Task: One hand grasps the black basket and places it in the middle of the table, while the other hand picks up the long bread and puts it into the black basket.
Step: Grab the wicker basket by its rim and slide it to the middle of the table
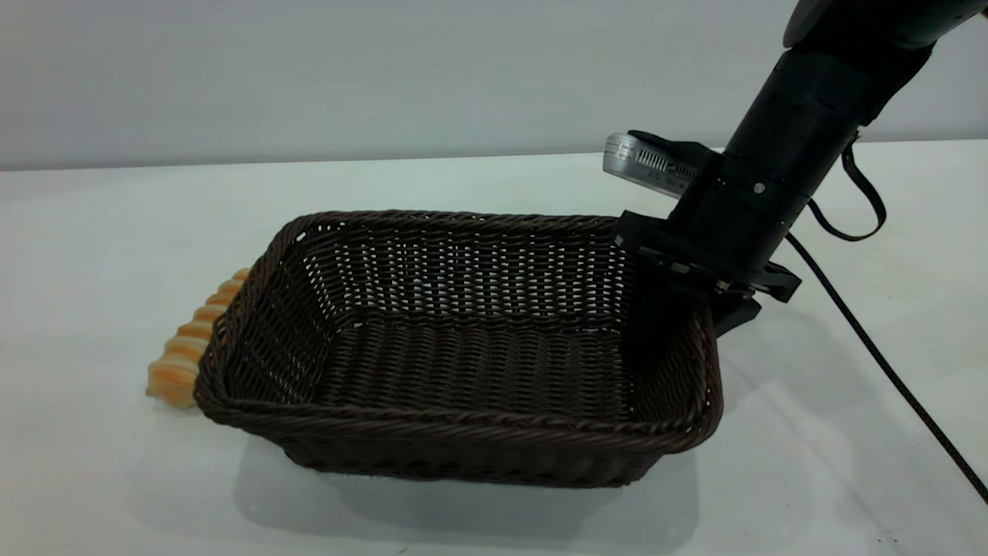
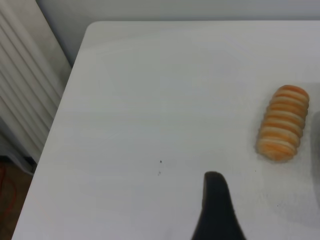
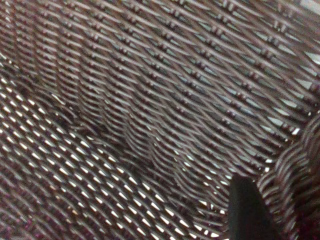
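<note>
The black basket [image 1: 463, 363] is empty and stands mid-table over a broad shadow; I cannot tell whether it touches the table [image 1: 116, 255]. My right gripper [image 1: 698, 309] is shut on the basket's right rim, one finger inside and one outside. In the right wrist view the inner finger [image 3: 245, 212] lies against the weave [image 3: 150, 100]. The long bread [image 1: 193, 344] lies on the table close against the basket's left side, partly hidden by the rim. It also shows in the left wrist view [image 2: 283, 122]. My left gripper [image 2: 248, 210] is open and empty above the table, short of the bread; one finger [image 2: 215, 210] shows.
The right arm's black cable [image 1: 888, 363] trails over the table at the right. The left wrist view shows the table's corner and side edge [image 2: 60, 100], with a white ribbed wall panel [image 2: 20, 80] beyond it.
</note>
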